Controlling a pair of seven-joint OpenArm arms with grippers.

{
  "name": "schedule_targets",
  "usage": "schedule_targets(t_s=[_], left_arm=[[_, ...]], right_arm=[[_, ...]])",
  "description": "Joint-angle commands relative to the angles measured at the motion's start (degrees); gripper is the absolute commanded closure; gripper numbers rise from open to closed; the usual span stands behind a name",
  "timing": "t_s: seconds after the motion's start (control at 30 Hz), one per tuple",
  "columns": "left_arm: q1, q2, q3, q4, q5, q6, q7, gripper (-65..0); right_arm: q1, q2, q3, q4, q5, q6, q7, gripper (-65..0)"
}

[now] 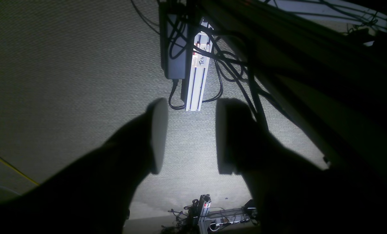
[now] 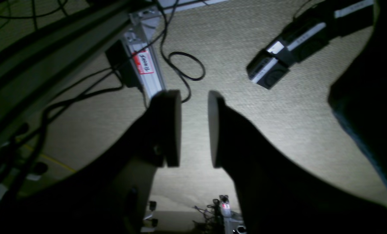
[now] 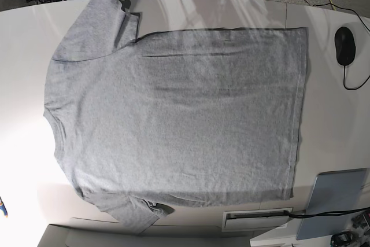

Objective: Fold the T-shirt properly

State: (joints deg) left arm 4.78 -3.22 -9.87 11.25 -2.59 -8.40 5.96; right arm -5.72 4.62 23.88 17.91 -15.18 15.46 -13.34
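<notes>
Around the T-shirt (image 3: 185, 120) there are few things: a black computer mouse (image 3: 345, 46) lies on the white table (image 3: 329, 120) near the right edge in the base view, apart from the hem, and a grey flat pad (image 3: 335, 201) sits at the lower right corner. Nothing lies on the cloth itself.

The shirt is spread flat in the middle of the table, plain grey side up. Its long axis runs left to right in the base view, with the neck at the left and the straight hem at the right. One sleeve points to the far edge and the other to the near edge (this one is a little crumpled).

The left gripper (image 1: 190, 136) has its jaws apart and holds nothing; under it are carpet, cables, a black power brick and a metal rail. The right gripper (image 2: 195, 128) is also parted, more narrowly, and empty
</notes>
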Motion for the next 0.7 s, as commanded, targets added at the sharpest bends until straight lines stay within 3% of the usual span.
schedule_targets(t_s=[0.0,0.67], left_arm=[[0.2,-0.2,0.0,0.1,0.1,-0.4,0.2,-26.0],[0.2,-0.2,0.0,0.3,0.1,-0.4,0.0,-26.0]], right_arm=[[-0.2,0.8,0.1,0.3,-0.3,0.1,-0.2,-15.3],[-0.2,3.0,0.1,0.3,-0.3,0.2,-0.1,-15.3]])
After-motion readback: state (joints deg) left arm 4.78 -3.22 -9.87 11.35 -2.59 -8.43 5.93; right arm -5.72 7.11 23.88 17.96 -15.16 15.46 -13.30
